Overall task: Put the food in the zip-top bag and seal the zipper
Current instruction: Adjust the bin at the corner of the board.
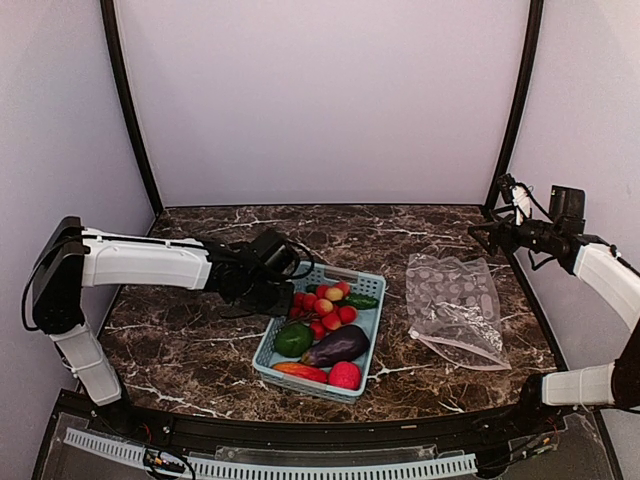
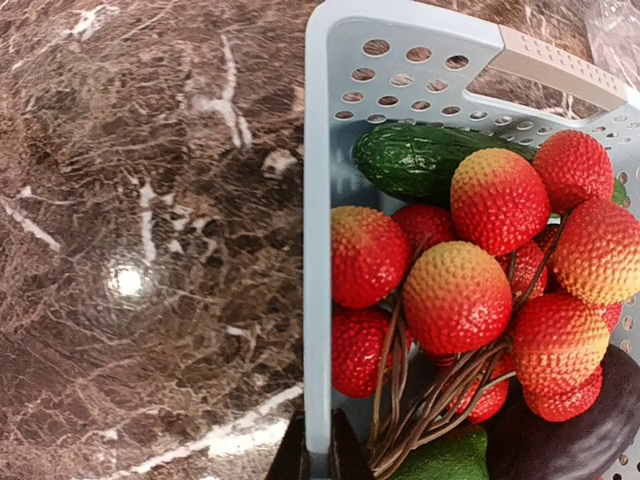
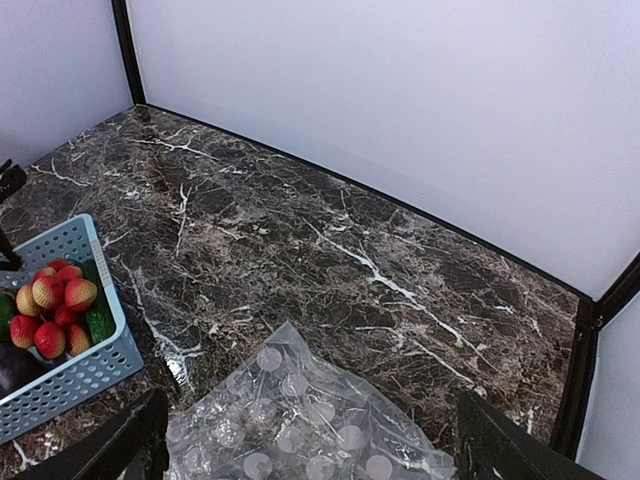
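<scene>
Food is sitting heaped in the light blue slotted plastic basket [image 1: 268, 352]. There is a bunch of bumpy red-and-peach round fruits [image 2: 455, 295] on brown wiry stems and a warty green cucumber [image 2: 415, 160] at the far end. Nearer are a smooth green avocado [image 1: 293, 340], a glossy dark purple eggplant [image 1: 337, 346], an orange-red pepper [image 1: 300, 371] and a single red fruit [image 1: 345, 376]. The left gripper [image 2: 318, 458] is pinching the basket's left wall, one dark finger on each side of it. The zip-top bag [image 1: 452, 305], clear, crinkled and dotted with pale round spots, is lying flat to the right of the basket, apart from it. The right gripper [image 3: 315, 450] is hanging in the air near the back right corner, fingers spread wide and gripping nothing. Everything is resting on a glossy tabletop [image 1: 180, 340] patterned like dark brown marble with white veins. Plain pale walls [image 1: 320, 100] with black corner posts [image 1: 130, 110] are enclosing it.
</scene>
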Controlling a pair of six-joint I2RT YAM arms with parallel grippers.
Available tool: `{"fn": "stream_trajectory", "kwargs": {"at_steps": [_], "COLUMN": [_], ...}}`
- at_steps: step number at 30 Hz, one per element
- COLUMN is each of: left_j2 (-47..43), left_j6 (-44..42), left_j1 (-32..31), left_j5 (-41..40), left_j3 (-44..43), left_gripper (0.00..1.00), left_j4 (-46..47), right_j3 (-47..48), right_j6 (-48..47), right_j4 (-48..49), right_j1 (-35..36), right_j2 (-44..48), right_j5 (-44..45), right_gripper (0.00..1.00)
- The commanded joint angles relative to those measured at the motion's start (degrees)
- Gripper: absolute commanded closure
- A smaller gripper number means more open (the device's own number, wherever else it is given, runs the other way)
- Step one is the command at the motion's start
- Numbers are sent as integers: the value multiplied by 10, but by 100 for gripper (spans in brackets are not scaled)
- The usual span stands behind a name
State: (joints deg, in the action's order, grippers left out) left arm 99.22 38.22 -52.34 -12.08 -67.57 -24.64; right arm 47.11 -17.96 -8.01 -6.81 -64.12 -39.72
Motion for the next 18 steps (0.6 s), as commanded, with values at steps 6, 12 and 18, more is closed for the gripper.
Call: {"fn": "stream_trajectory", "kwargs": {"at_steps": [6,12,18], "left_j2": [-88,-95,-103], "left_j6": [-52,-84,-138], "left_j1": [150,228,298], "left_j5": [-26,-8,33], "left_j3": [64,81,86], "left_gripper": [99,99,99], "left_j4": [4,12,-3], "right_j3": [-4,-3,-2], "right_j6": [-5,-5,-4], "right_j4": [-7,-9,-10], "right_j1": [-3,-3,-3], "right_j2": [-3,-6,-10], "right_j5": [-11,-10,-11], "right_gripper": [4,4,4]}}
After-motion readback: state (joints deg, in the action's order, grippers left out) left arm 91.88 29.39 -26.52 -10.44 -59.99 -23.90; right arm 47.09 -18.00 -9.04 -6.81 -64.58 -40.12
